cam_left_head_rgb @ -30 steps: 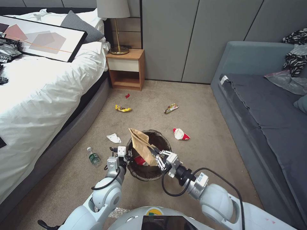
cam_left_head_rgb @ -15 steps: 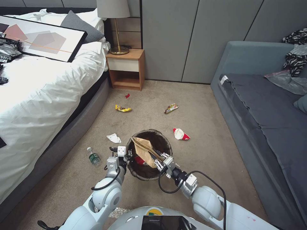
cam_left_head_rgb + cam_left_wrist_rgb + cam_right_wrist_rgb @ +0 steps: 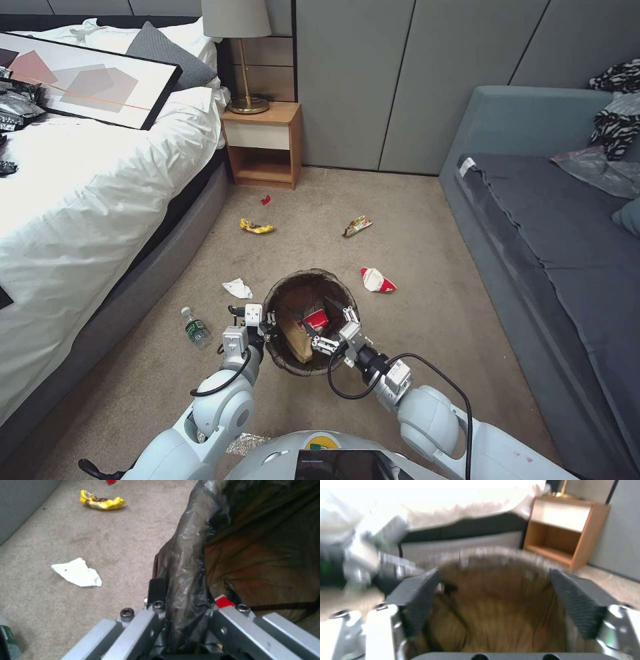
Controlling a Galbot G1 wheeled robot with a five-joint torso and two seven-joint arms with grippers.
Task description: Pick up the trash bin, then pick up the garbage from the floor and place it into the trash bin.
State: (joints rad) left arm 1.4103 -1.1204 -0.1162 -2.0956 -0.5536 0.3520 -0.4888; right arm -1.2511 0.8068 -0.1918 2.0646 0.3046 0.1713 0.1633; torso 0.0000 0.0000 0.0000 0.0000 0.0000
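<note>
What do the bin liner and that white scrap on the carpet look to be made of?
Bin liner: thin glossy plastic film, judging by its wrinkles and sheen, clamped by the left gripper. White scrap: matte, creased, torn-edged, probably tissue or paper.

The right wrist view is all blurry. The small clear bottle with a green label (image 3: 6, 640) is cut off at the edge. The dark bag (image 3: 186, 580) covers the bin's brown wall.
</note>
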